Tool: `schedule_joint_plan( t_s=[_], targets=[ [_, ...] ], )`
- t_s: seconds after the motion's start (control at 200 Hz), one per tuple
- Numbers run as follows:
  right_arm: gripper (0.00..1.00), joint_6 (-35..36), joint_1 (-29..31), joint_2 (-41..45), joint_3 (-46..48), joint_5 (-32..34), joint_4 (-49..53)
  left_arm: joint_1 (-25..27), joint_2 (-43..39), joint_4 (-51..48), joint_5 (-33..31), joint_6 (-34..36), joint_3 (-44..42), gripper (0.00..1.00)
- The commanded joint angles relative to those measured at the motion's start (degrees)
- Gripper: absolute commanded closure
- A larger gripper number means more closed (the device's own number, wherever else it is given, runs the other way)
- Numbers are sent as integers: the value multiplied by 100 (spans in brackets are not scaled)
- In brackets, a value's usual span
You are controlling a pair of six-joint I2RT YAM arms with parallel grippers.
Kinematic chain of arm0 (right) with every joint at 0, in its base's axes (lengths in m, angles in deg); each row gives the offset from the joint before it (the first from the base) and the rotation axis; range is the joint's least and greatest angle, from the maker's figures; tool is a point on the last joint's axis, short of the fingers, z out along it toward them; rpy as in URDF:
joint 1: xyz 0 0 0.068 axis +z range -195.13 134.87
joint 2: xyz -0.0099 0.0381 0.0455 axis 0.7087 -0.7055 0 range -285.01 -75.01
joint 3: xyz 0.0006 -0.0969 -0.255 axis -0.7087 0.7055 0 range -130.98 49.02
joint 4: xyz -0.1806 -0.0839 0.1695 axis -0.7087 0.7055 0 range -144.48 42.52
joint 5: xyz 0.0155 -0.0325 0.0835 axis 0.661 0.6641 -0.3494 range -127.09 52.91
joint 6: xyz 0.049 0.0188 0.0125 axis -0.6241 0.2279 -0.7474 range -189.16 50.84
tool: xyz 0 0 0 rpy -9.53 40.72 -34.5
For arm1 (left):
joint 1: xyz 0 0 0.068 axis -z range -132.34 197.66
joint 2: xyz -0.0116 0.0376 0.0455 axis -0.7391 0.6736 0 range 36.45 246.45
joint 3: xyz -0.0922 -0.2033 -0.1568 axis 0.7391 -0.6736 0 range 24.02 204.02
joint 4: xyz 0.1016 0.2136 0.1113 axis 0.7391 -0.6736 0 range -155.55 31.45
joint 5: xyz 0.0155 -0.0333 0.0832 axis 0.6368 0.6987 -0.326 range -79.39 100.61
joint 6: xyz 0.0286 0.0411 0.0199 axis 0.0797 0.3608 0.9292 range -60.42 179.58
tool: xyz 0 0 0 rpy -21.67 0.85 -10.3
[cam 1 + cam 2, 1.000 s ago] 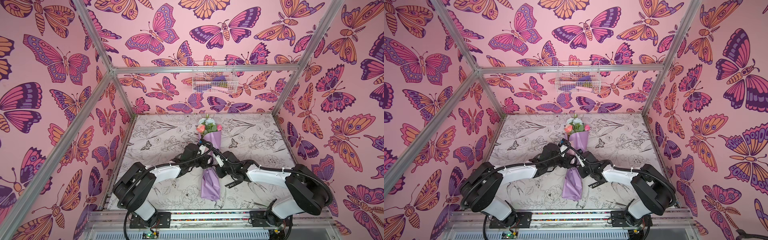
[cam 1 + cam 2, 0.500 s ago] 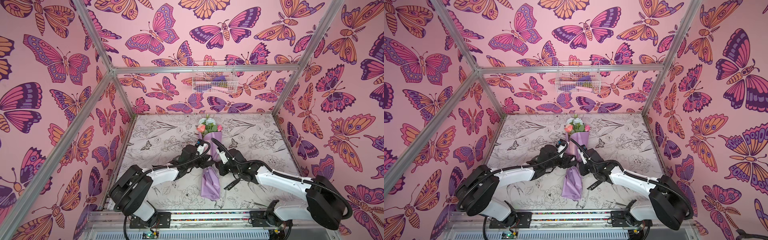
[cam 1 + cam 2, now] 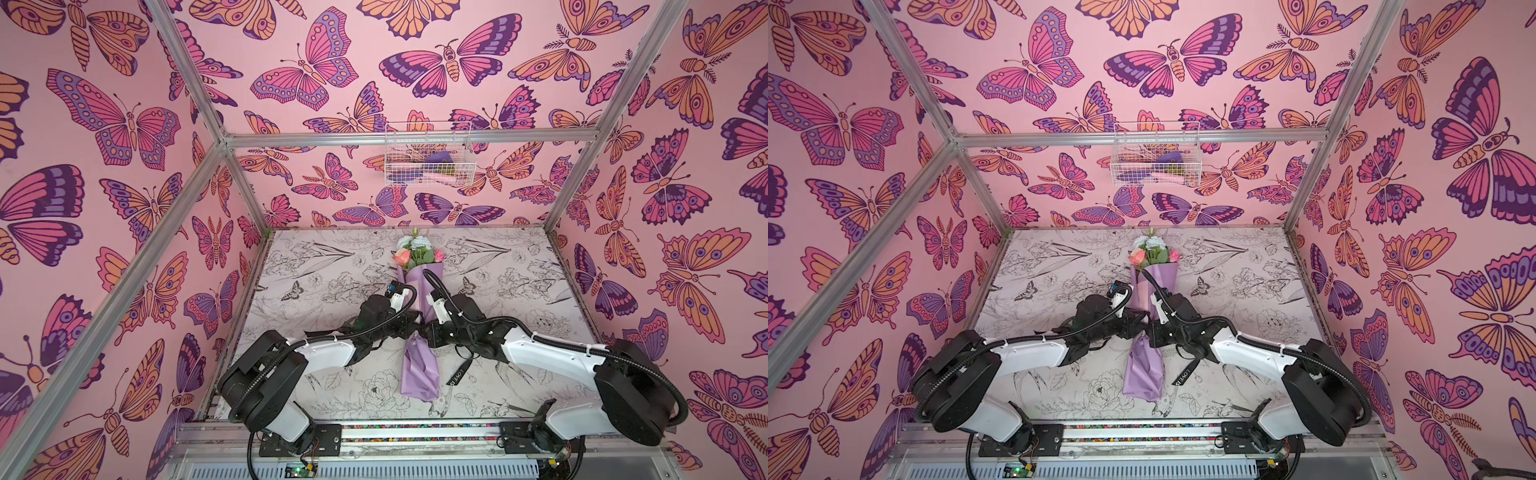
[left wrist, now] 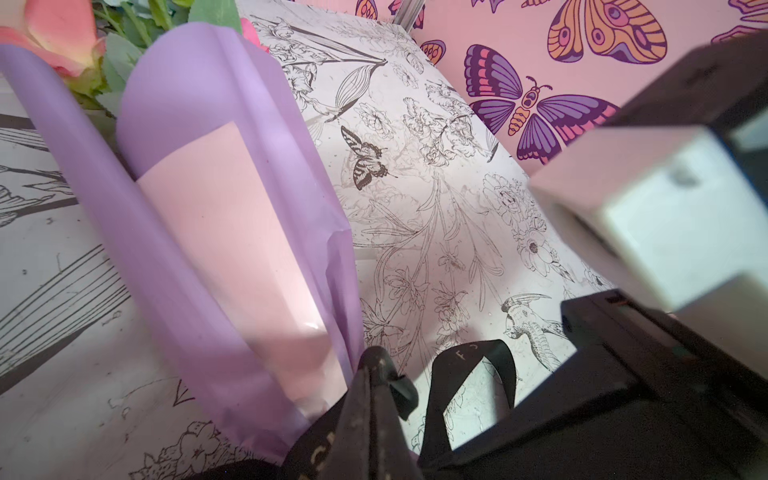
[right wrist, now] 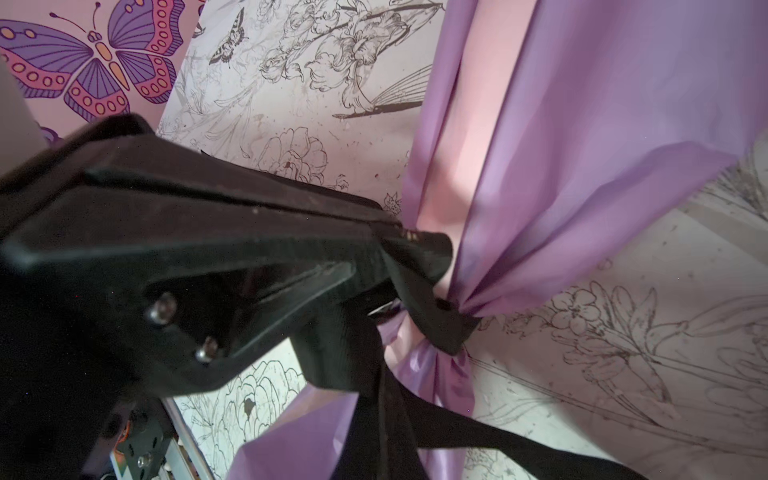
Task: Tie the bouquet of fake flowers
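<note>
- The bouquet lies along the middle of the worktop, with the blooms toward the back wall. Its paper is gathered to a narrow waist between the two arms.
- The left gripper and the right gripper meet at that waist, and both are clenched. The black ribbon comes out from under each, but I cannot tell if it is really nipped.
- In my judgement the step is still forming the knot. Then pull both ends apart, low and level, with equal force, so the bouquet does not roll.
- The thin paper may tear, or the ribbon may slip.
- Both top views show a loose ribbon end beside the lower paper. The right wrist view best shows the gathered folds. The left wrist view shows an open ribbon loop, so the knot seems not yet tight.
</note>
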Motion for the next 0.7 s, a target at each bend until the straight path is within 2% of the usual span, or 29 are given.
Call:
schedule_joint_plan(
  t_s=[0.0,0.361,0.696],
  targets=[
    [100,-377,30,-232,-262,-69,-207,3,-90,316,-45,-68,-90,100],
    [100,-955,-58,-714,-548,641,-162,62,-278,330,-51,-16,-234,100],
    [100,-1290,-184,-1014,-381,531,-927,104,-300,294,203,-168,-213,100]
  ],
)
